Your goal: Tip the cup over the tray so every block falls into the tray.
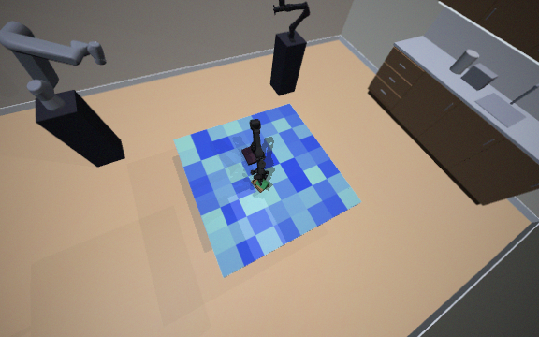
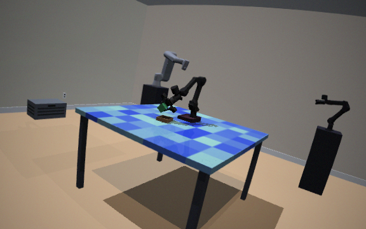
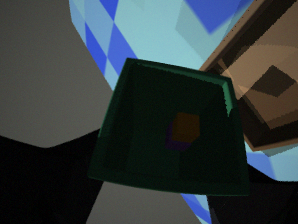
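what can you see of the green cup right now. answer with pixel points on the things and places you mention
The green cup (image 1: 263, 183) (image 2: 162, 107) (image 3: 150, 186) is square-mouthed and straight-walled, with a thin rim and a plain, plastic-looking surface. It is tilted and held off the table (image 2: 199, 149) in the closed gripper (image 1: 260, 176) (image 2: 168, 106), above the brown tray (image 1: 256, 187) (image 2: 164, 120) (image 3: 260, 148). Its dark inside holds an orange block (image 3: 186, 127) and a purple block (image 3: 175, 144), close together; other blocks may be hidden.
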Action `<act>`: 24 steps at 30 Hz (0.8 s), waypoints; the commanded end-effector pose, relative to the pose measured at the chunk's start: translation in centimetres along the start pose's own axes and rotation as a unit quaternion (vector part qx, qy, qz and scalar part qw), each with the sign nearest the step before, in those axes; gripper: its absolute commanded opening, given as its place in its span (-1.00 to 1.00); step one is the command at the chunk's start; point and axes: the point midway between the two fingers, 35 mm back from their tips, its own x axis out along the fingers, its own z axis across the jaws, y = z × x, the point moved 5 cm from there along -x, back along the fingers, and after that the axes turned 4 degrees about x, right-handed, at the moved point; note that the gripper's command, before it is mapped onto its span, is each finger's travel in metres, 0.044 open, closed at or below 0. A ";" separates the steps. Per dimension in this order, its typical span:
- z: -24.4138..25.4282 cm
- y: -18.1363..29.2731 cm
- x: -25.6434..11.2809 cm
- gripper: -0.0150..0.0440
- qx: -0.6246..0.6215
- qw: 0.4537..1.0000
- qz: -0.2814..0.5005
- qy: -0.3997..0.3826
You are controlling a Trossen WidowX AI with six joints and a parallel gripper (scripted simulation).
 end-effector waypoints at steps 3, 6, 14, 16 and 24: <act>0.2 0.1 0.1 -0.49 0.059 0.998 0.001 -0.004; 0.2 0.2 0.1 -0.49 0.092 0.996 0.002 -0.004; 0.3 0.2 0.2 -0.49 0.179 0.984 0.002 -0.004; 0.3 0.2 0.2 -0.49 0.200 0.980 0.002 -0.004; 0.3 0.3 0.4 -0.49 0.285 0.959 0.002 -0.003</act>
